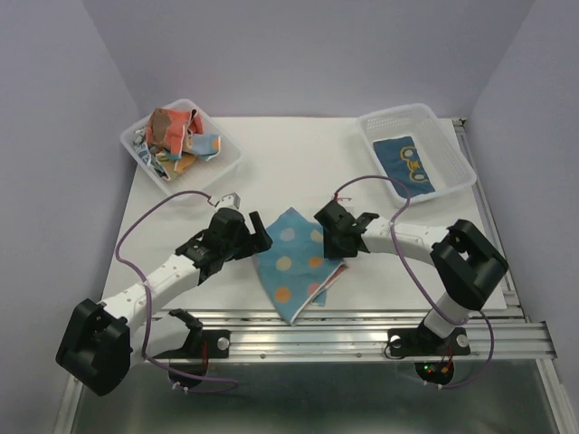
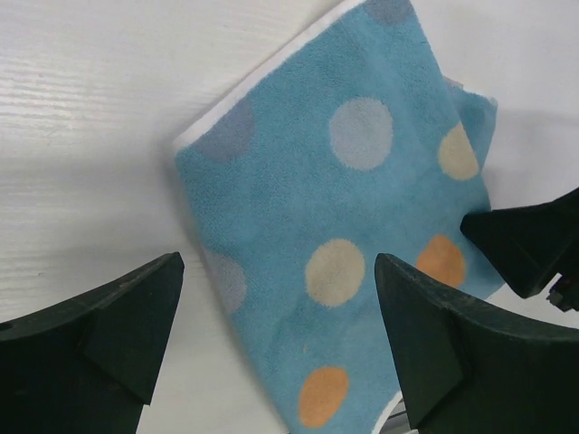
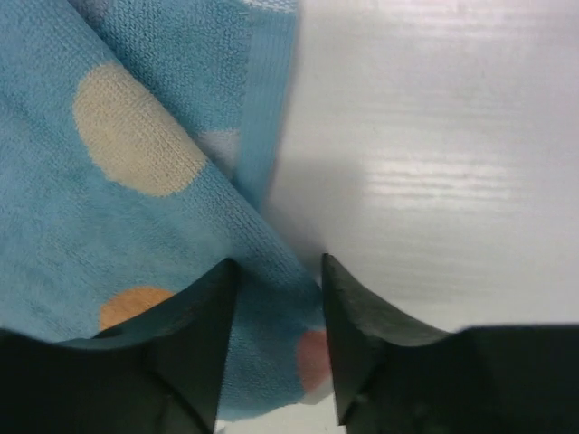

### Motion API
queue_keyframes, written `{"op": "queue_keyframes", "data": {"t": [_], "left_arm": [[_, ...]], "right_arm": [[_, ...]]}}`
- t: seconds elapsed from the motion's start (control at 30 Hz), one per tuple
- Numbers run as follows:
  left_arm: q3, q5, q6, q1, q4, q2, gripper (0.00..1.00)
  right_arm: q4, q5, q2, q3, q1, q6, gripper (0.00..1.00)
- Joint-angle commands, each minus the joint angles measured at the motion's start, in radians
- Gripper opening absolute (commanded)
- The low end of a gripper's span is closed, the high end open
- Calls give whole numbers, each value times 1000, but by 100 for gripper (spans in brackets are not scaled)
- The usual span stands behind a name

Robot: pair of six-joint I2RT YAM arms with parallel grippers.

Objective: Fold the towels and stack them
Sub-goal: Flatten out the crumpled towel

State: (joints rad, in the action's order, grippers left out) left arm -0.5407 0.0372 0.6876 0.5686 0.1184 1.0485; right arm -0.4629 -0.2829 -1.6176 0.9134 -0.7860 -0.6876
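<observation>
Right gripper (image 3: 279,264) straddles the right corner of the blue dotted towel (image 1: 291,258), jaws half closed; whether they grip it I cannot tell. Left gripper (image 2: 279,262) hangs wide open over its left side. It lies folded by the table (image 1: 298,154)'s near edge, midway.
</observation>
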Motion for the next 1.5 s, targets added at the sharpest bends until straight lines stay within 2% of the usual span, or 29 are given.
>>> {"op": "queue_keyframes", "data": {"t": [0.0, 0.07, 0.23, 0.3, 0.4, 0.47, 0.5, 0.53, 0.63, 0.7, 0.77, 0.9, 1.07, 1.17, 1.47], "left_arm": [[-59, 18, -17, 4, -54, 25, 99], [-67, 35, -25, 2, -51, 44, 99], [-90, 72, -31, 2, -22, 70, 99], [-93, 78, -28, 2, -20, 79, 99], [-96, 86, -33, 2, -25, 97, 99], [-100, 89, -33, 1, -28, 117, 99], [-103, 92, -34, 1, -29, 123, 99], [-107, 93, -34, 1, -34, 130, 99], [-107, 99, -45, -1, -72, 148, 99], [-126, 104, -54, -16, -92, 160, 99], [-143, 109, -75, -32, -114, 180, 99], [-198, 43, -125, -88, -216, 264, 99], [-280, -32, -145, -104, -252, 430, 98], [-309, -65, -154, -104, -270, 493, 91], [-309, -91, -148, -101, -304, 626, 63]], "right_arm": [[27, -128, -93, 114, 7, 26, 44], [18, -163, -163, 148, 43, 40, 31], [72, -116, -303, 241, 183, 134, 1], [110, -111, -343, 307, 243, 181, 1], [207, -95, -401, 402, 278, 377, 1], [218, -69, -416, 450, 281, 436, 6], [201, -61, -419, 502, 281, 462, 15], [185, -56, -413, 516, 281, 471, 18], [155, -49, -340, 499, 280, 476, 52], [142, -35, -257, 451, 280, 445, 66], [121, -3, -194, 405, 275, 410, 71], [98, -5, 8, 230, 208, 277, 73], [78, 25, 165, 41, 90, 132, 73], [90, 82, 223, -79, 25, 74, 73], [141, 149, 193, -171, -35, 39, 70]]}}
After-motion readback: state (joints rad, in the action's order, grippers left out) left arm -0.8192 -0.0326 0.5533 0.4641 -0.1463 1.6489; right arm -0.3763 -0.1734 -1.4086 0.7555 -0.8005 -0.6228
